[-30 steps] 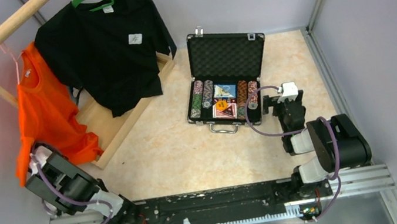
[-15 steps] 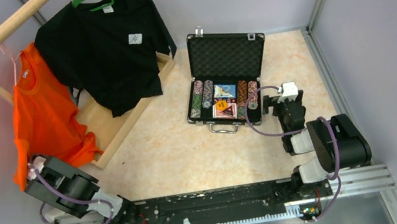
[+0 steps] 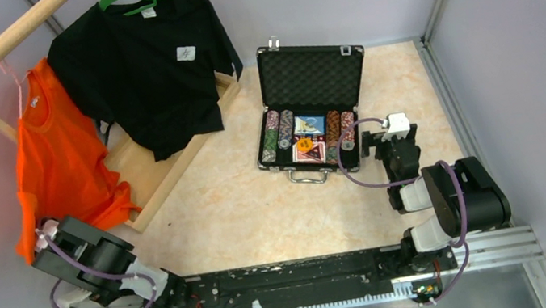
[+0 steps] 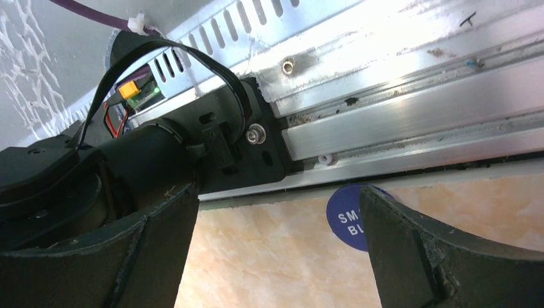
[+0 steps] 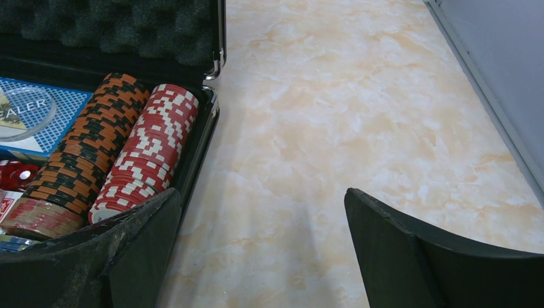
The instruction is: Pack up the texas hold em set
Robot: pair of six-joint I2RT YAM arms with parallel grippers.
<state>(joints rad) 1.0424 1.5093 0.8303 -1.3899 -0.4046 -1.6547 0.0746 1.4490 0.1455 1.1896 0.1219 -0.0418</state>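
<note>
Nearest the camera, the left gripper (image 4: 276,205) sits folded back low over its own base rail (image 4: 417,109). Its jaws are spread wide with nothing between them, only table (image 3: 237,208) and a blue sticker (image 4: 346,215) below. It is well apart from the set.

The right gripper (image 5: 260,212) hovers just beside the right wall of the case (image 3: 292,169). Its jaws are also fully apart and holding nothing, and bare table shows between its fingers (image 5: 141,256).

The case is mid-table, handle (image 3: 310,175) toward the arms, with the foam lid (image 3: 312,78) standing upright at the far side.

**Progress:** The contents look already seated in the tray.
- The red-white chips (image 5: 147,160) and orange-black chips (image 5: 83,154) lie in rows.
- The blue cards (image 5: 38,119), dealer button (image 5: 19,112) and red dice (image 5: 16,174) are inside.
- An orange round token (image 3: 304,143) rests on the red cards (image 3: 311,155).
- No loose pieces show on the table in the top view.

What is left, by the look of it, is to swing the lid down and snap the latches. Latch state is too small to tell.

**Room:** There is open table right of the case up to the right wall (image 3: 537,82), and more in front of the handle. Behind the lid the gap to the back wall looks narrow, so reaching over to tip the lid may be tight. On the far left, the wooden rack (image 3: 0,43), black T-shirt (image 3: 146,67) and orange garment (image 3: 61,153) crowd the left arm's side, and the rack's base comes near the case's left.
</note>
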